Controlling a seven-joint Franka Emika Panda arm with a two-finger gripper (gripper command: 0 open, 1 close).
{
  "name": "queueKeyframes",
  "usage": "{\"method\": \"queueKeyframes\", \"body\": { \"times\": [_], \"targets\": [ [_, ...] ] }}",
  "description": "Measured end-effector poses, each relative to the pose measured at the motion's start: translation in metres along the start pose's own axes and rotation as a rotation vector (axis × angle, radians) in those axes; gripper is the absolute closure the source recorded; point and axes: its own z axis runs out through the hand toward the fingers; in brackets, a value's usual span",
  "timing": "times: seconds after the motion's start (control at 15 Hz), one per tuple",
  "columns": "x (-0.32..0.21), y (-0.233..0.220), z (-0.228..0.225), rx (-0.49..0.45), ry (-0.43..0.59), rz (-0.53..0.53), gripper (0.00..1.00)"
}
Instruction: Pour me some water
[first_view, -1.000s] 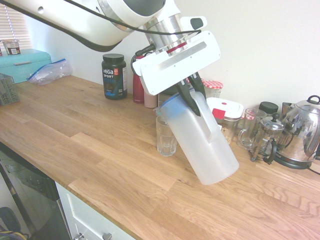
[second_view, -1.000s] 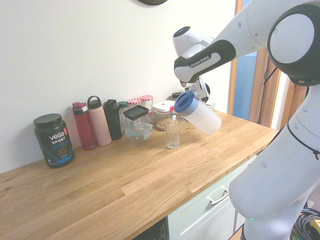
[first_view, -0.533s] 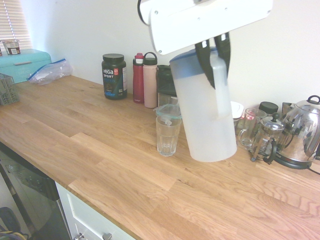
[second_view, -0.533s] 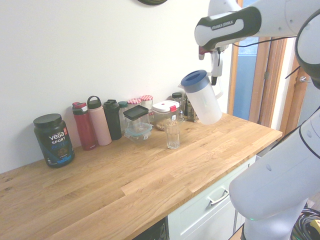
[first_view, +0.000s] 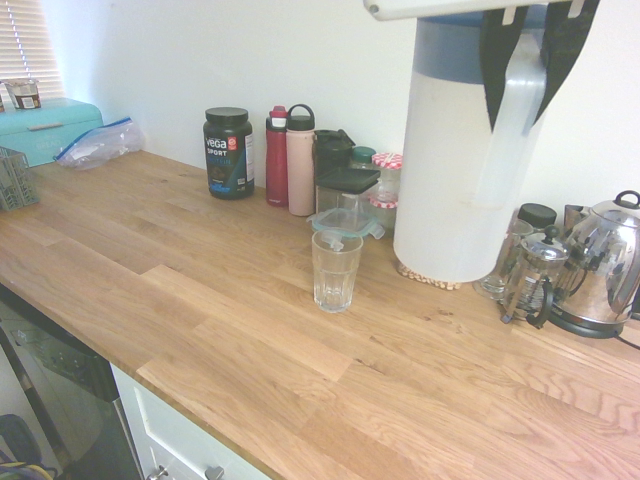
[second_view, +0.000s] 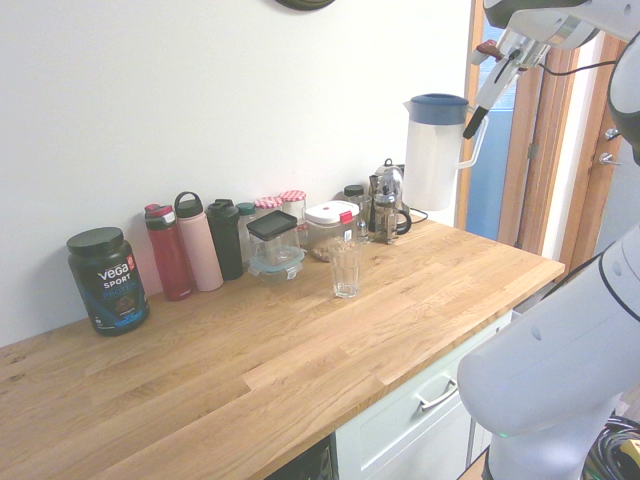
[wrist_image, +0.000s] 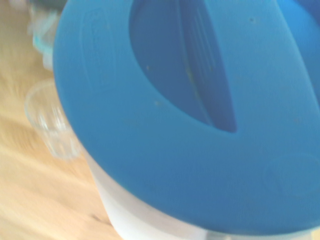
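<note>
The tall frosted white jug (first_view: 450, 170) with a blue rim hangs upright, well above the wooden counter (first_view: 200, 310). My gripper (first_view: 520, 100) is shut on its side handle, with dark fingers (first_view: 497, 60) on either side of it. From the other side the jug (second_view: 432, 150) hangs off the gripper (second_view: 474, 120) near the counter's far end. A clear drinking glass (first_view: 335, 272) stands on the counter, down and to the left of the jug and apart from it. The wrist view is filled by the jug's blue lid (wrist_image: 200, 115), with the glass (wrist_image: 50, 125) blurred beside it. I cannot make out the water.
Along the wall stand a black Vega tub (first_view: 228, 152), a red bottle (first_view: 277, 157), a pink bottle (first_view: 300, 162), jars and a lidded container (first_view: 345, 222). A French press (first_view: 533, 280) and a steel kettle (first_view: 600, 265) sit at the right. A teal box (first_view: 45, 128) is far left.
The jug has swung from tilted over the glass to upright. It has risen and moved away from the glass toward the kettle end, with the gripper still holding the handle.
</note>
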Motion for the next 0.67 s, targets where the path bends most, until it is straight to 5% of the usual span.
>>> {"method": "queueKeyframes", "body": {
  "times": [0.4,0.67],
  "targets": [
    [-0.054,-0.014,-0.012,-0.021,0.031,0.203,1.00],
    [-0.094,-0.057,-0.008,-0.033,-0.007,0.223,1.00]
  ]
}}
